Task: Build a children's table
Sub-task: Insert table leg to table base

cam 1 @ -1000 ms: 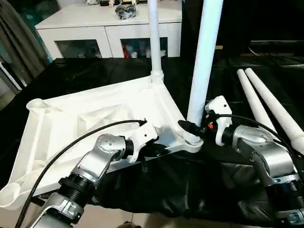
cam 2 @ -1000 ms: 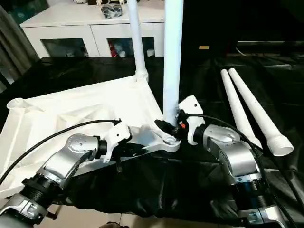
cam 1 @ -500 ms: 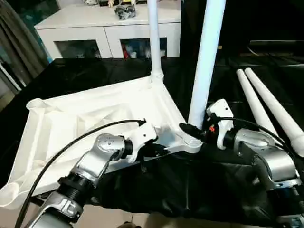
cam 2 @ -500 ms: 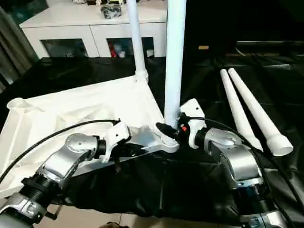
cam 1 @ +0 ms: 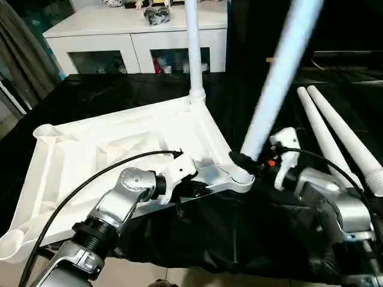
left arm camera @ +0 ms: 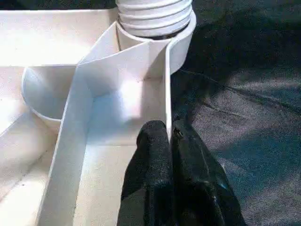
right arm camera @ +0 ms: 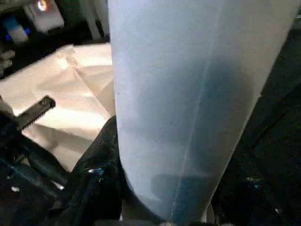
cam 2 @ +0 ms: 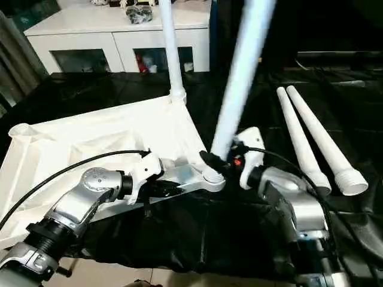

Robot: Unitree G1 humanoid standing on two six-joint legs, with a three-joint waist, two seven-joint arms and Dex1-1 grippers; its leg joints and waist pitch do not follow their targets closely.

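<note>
The white tabletop (cam 1: 119,149) lies underside up on a black cloth. One white leg (cam 1: 194,48) stands upright in its far corner socket. A second leg (cam 1: 278,72) has its threaded foot at the near right socket (cam 1: 239,178) and leans with its top to the right. My right gripper (cam 1: 246,162) is shut on this leg just above the socket; in the right wrist view the leg (right arm camera: 188,94) sits between the black fingers (right arm camera: 101,160). My left gripper (left arm camera: 170,134) is shut on the tabletop's thin edge wall (left arm camera: 167,94) beside that socket.
Two loose legs (cam 1: 323,134) (cam 1: 350,134) lie side by side on the cloth at the right. A white cabinet (cam 1: 137,36) with glass doors stands behind the table. The cloth's near edge hangs just below my forearms.
The leg in my right gripper has tipped from nearly upright to a lean toward the right. My right forearm has shifted slightly right. The left gripper and the tabletop have stayed put.
</note>
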